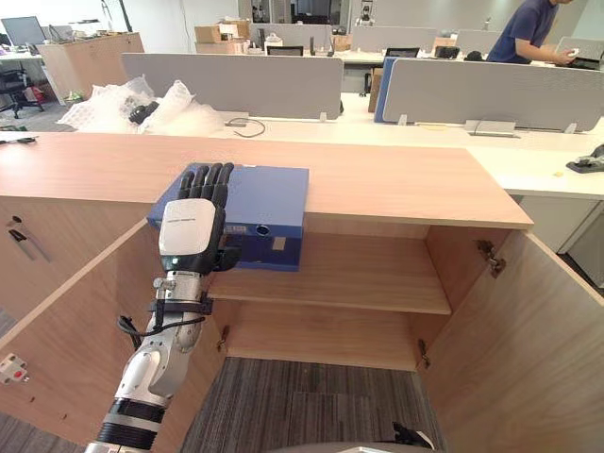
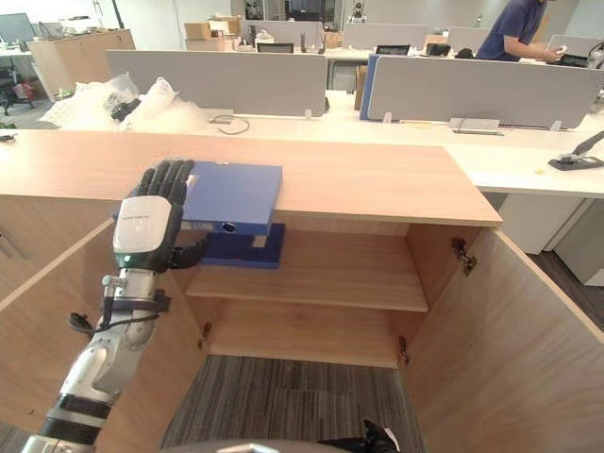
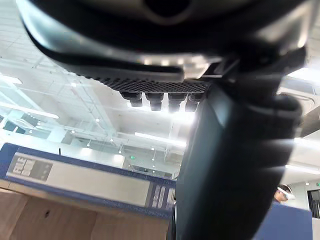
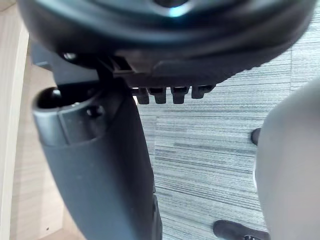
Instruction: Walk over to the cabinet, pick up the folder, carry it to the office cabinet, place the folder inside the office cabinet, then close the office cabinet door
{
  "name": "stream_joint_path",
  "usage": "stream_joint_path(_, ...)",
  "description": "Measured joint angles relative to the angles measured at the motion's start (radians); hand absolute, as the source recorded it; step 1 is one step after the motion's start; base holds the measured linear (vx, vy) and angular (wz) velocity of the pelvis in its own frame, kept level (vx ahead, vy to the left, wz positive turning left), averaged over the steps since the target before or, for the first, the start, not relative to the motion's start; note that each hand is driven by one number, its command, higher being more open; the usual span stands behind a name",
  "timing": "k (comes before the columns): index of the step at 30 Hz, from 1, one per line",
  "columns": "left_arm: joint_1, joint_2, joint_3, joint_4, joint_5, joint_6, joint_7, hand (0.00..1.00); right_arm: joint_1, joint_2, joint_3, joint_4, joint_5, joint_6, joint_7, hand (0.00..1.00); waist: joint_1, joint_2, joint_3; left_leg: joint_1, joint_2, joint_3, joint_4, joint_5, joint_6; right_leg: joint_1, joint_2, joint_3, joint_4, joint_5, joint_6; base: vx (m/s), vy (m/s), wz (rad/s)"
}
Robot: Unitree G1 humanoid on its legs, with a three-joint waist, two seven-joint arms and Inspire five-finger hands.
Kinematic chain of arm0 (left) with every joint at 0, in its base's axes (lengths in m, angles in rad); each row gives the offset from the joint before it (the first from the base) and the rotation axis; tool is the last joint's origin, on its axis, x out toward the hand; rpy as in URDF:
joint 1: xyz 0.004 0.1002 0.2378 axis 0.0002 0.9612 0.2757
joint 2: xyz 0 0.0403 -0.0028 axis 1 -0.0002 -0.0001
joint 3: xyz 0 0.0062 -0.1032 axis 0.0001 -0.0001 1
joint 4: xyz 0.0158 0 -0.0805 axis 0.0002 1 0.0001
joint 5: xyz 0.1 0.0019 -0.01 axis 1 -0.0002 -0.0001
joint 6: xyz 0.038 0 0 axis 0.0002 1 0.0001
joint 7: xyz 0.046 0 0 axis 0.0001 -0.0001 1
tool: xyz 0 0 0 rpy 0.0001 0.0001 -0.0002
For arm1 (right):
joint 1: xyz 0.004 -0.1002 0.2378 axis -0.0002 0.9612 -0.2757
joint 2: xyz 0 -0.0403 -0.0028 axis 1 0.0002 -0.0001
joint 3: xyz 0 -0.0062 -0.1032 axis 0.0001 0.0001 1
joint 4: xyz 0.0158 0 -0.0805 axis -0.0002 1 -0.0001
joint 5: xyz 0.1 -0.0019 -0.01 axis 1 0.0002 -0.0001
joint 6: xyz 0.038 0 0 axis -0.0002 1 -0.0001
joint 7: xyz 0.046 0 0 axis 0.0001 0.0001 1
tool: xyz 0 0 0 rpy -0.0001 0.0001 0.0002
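A thick blue folder (image 1: 260,203) lies on the countertop, at its front edge above the open wooden cabinet. My left hand (image 1: 193,222) is open at the folder's left end. The folder's labelled spine (image 3: 85,180) shows past that hand in the left wrist view. My right hand (image 4: 100,165) hangs low over grey carpet (image 4: 210,150), fingers relaxed and holding nothing.
Both cabinet doors stand wide open, the left door (image 1: 66,321) and the right door (image 1: 528,349). A shelf (image 1: 368,274) with another blue folder on it divides the inside. Bubble wrap (image 1: 123,104) lies on the desk behind, by grey partitions (image 1: 236,83). A person (image 1: 528,28) works at the back right.
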Motion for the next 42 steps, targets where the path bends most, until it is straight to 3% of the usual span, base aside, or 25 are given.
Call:
stream_joint_path(11, -0.057, 0.035, -0.044, 0.134, -0.002, -0.013, -0.031, 1.00, -0.001, -0.003, -0.002, -0.023, 0.001, -0.001, 0.000, 1.00, -0.031, 0.012, 0.009, 0.006, 0.001, 0.011, -0.001, 0.000, 0.000, -0.001, 0.001, 0.010, -0.001, 0.002, 0.002, 0.00, 0.005, -0.02)
stream_joint_path(26, -0.288, 0.134, -0.173, 0.318, 0.043, -0.009, -0.035, 1.00, -0.002, -0.005, -0.019, -0.028, 0.000, -0.007, -0.001, 1.00, -0.041, 0.023, 0.016, 0.006, 0.001, 0.038, -0.001, 0.001, 0.001, -0.011, -0.001, 0.036, -0.010, 0.021, 0.006, 0.00, 0.017, -0.05)
stream_joint_path(27, -0.302, 0.134, -0.188, 0.343, 0.047, -0.007, -0.035, 0.00, -0.003, -0.006, -0.020, -0.028, -0.001, -0.010, -0.001, 1.00, -0.043, 0.024, 0.017, 0.006, 0.001, 0.038, -0.001, 0.001, 0.001, -0.011, -0.001, 0.036, -0.010, 0.022, 0.006, 0.00, 0.000, 0.00)
stream_joint_path(35, -0.392, 0.128, -0.224, 0.455, 0.079, 0.011, 0.005, 0.00, -0.013, -0.003, -0.030, -0.023, -0.029, -0.023, -0.001, 1.00, -0.059, 0.022, 0.023, 0.006, 0.001, 0.042, -0.001, 0.002, 0.000, -0.013, -0.001, 0.039, -0.011, 0.026, 0.007, 0.00, 0.002, 0.00)
stream_joint_path(42, -0.473, 0.096, -0.182, 0.498, 0.037, 0.032, 0.025, 0.00, -0.020, -0.003, -0.037, -0.019, -0.028, -0.023, -0.001, 1.00, -0.071, 0.026, 0.029, 0.006, -0.002, 0.055, -0.001, 0.004, 0.003, -0.011, -0.004, 0.046, -0.034, 0.040, 0.010, -0.02, 0.021, -0.05)
